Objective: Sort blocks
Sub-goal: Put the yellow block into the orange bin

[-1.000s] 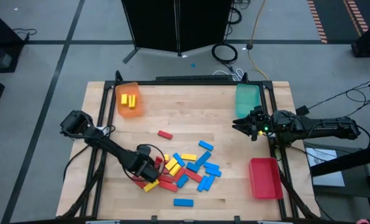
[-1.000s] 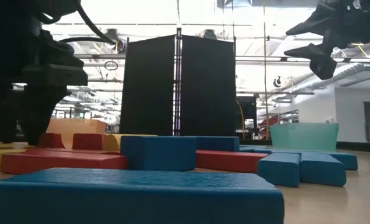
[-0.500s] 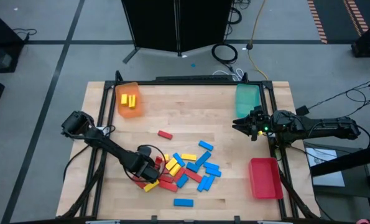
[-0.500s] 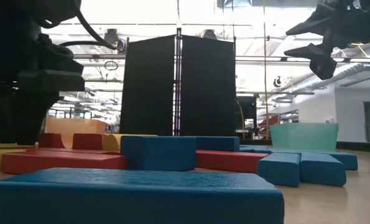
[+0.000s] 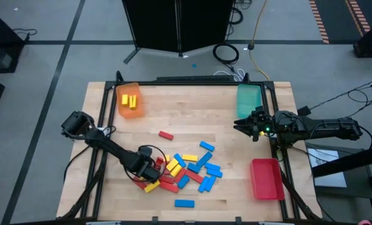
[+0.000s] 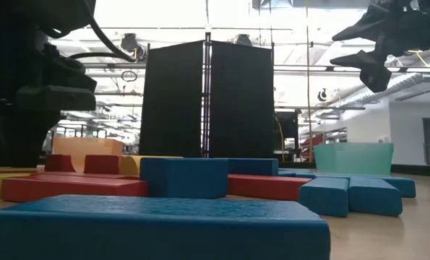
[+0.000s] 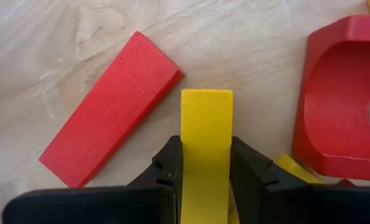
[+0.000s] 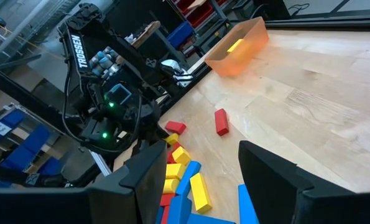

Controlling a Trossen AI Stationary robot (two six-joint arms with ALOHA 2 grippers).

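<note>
With left gripper (image 7: 206, 163) fingers clamped on the yellow block (image 7: 206, 134), lift straight, clear of the red block (image 7: 107, 117), while right gripper (image 8: 200, 171) waits open.

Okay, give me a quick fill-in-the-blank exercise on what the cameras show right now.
1. The left end effector is shut on a ___ block.
2. The orange tray holds two ___ blocks.
3. The right end effector hovers open beside the ___ tray.
4. The red tray holds ___ blocks.

Missing words: yellow; yellow; teal; no
</note>
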